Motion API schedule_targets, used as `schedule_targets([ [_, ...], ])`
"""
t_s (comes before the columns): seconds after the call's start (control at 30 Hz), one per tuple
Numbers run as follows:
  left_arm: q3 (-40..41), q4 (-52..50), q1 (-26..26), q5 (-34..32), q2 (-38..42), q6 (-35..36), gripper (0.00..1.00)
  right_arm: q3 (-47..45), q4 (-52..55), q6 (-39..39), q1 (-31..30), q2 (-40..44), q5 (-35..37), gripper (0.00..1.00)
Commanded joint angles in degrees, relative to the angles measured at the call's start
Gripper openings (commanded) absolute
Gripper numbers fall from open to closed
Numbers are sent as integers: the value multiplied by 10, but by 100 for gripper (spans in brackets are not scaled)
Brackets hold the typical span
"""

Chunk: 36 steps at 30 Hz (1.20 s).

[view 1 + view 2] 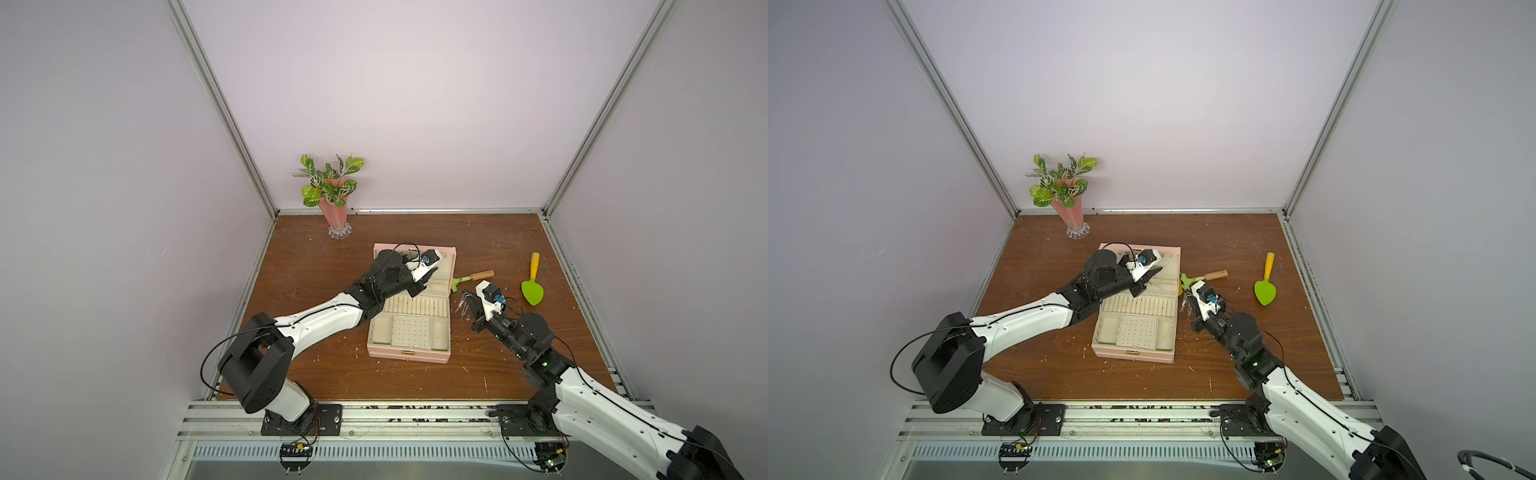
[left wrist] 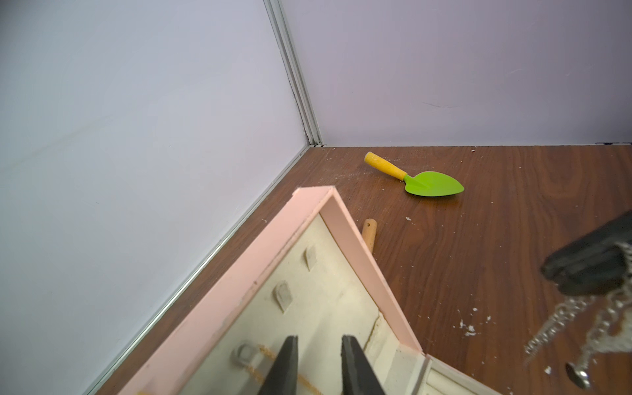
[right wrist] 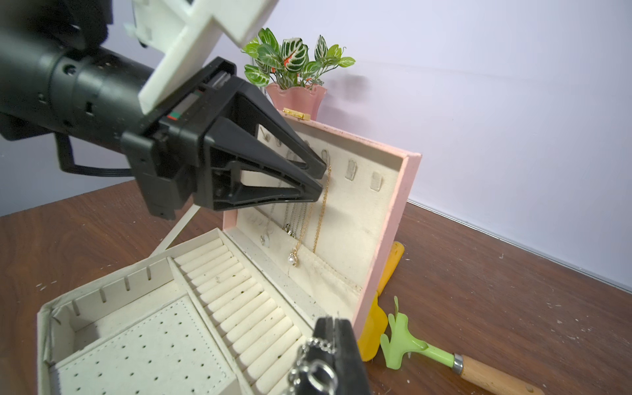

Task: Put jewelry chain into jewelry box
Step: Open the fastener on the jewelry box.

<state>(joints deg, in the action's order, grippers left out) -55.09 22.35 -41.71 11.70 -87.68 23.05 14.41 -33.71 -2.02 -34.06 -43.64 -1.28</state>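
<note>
R claw (image 3: 333,321) is shut on the jewelry chain (image 3: 313,362), pinching it at the tips. The rest of the chain hangs loose below. In a top view the chain (image 1: 461,309) dangles just outside the right wall of the open jewelry box (image 1: 409,355), above the worktop (image 1: 498,365), so it's not in yet.

L claw (image 3: 319,178) hangs over the box in front of the upright lid w/ jaws only narrowly apart. Nothing shows btwn them. Its tips sit v. close to the thin gold chains (image 3: 319,219) hanging on the lid lining.

Risks, as I judge them:
- The dangling loops may catch the box's side wall if the R arm crosses too low. That could drag the box or pull the chain out of the pinch.
- If it's let go too near the wall, part of the chain may drape over the rim, half in and half out. Better to clear the wall, then drop over the ring rolls (image 3: 239,290) or the dotted pad (image 3: 147,355).
- The grip looks to be on only a link or two, so a quick swing could shake it loose onto the worktop.
- The L claw could snag the gold chains or push the lid.
- The arms are near each other, so moving the R arm in risks contact w/ the L arm.
</note>
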Motion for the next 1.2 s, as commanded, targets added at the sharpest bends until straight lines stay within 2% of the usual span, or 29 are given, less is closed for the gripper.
schedule_targets([
  [0.0, -27, 12, -7, -29, -9, 14, 26, -6, -23, 11, 3, 10, -9, 0],
  [0.5, -84, -29, -8, -7, -49, 51, 28, -11, -18, 12, 5, 21, -11, 0],
  [0.8, -128, -85, -8, -8, -68, 109, 28, -12, -15, 14, 6, 26, -15, 0],
  [0.9, -143, -116, -9, -13, -74, 133, 25, -13, -15, 14, 6, 28, -15, 0],
  [1.17, -130, -152, -11, -34, -53, 187, 6, -14, -14, 14, 8, 28, -12, 0],
])
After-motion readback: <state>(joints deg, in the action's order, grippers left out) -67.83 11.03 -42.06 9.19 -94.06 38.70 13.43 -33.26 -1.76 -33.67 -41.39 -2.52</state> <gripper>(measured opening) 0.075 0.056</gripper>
